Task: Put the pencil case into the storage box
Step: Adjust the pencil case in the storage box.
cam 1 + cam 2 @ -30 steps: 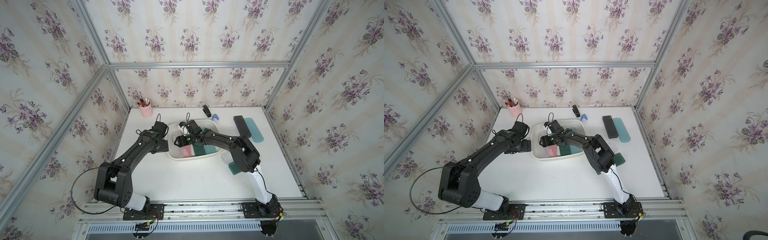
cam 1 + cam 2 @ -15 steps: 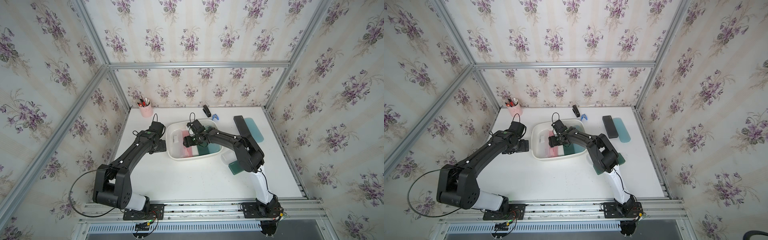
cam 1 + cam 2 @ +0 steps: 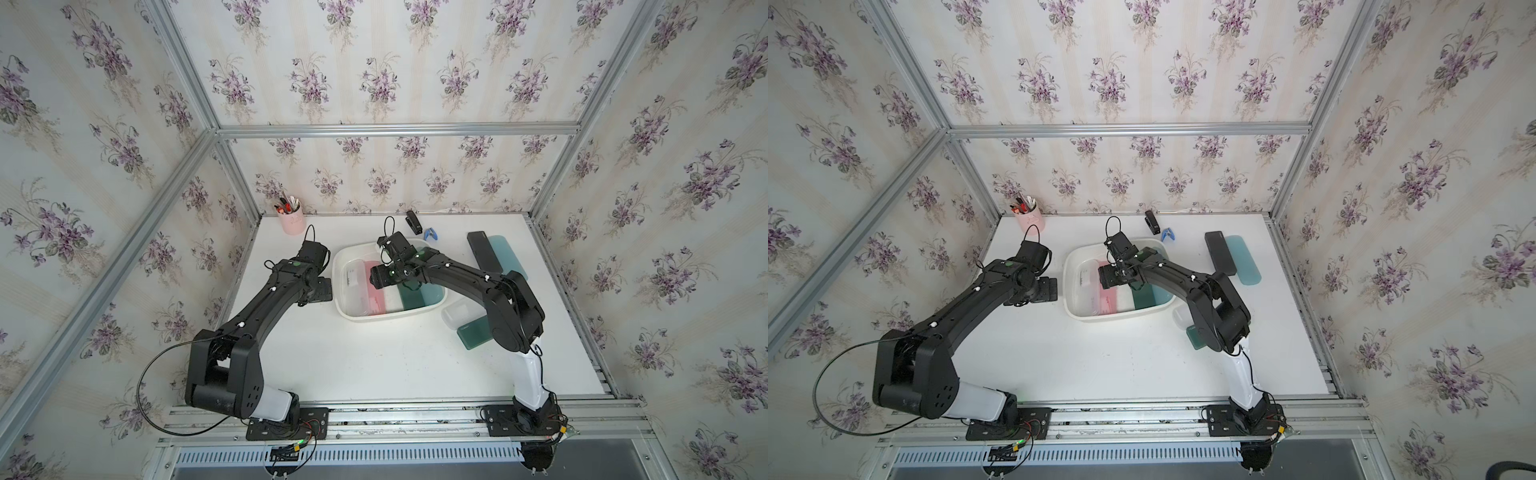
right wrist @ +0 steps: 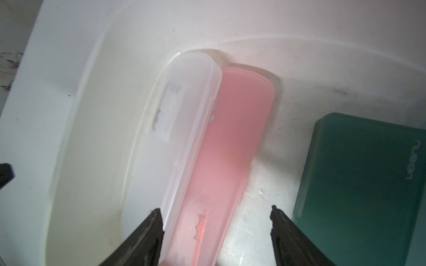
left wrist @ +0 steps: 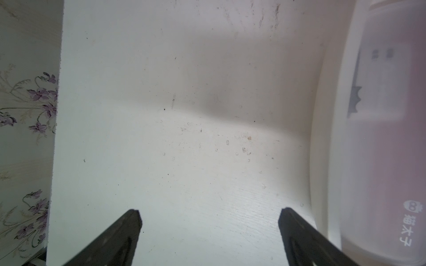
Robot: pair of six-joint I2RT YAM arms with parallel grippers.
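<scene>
The white storage box [image 3: 386, 318] [image 3: 1113, 318] stands mid-table. Side by side in it lie a frosted clear pencil case [image 3: 355, 286] [image 4: 175, 129], a pink pencil case [image 3: 376, 297] [image 4: 232, 142] and a dark green one [image 3: 409, 295] [image 4: 359, 184]. My right gripper [image 3: 374, 277] [image 4: 215, 209] hangs open over the pink case, jaws wide and holding nothing. The left gripper [image 3: 322, 289] [image 5: 209, 210] is open over bare table just left of the box, whose rim [image 5: 322, 138] runs beside one finger.
More cases lie outside the box: a black one [image 3: 484, 257] and a teal one [image 3: 509, 257] at the back right, a clear one [image 3: 457, 311] and a green one [image 3: 476, 336] under my right elbow. A pink pen cup [image 3: 291, 220], stapler [image 3: 411, 221] and blue clip [image 3: 431, 235] line the back.
My right gripper has drawn a little to the right inside the box, away from its left wall. The left arm has barely moved.
</scene>
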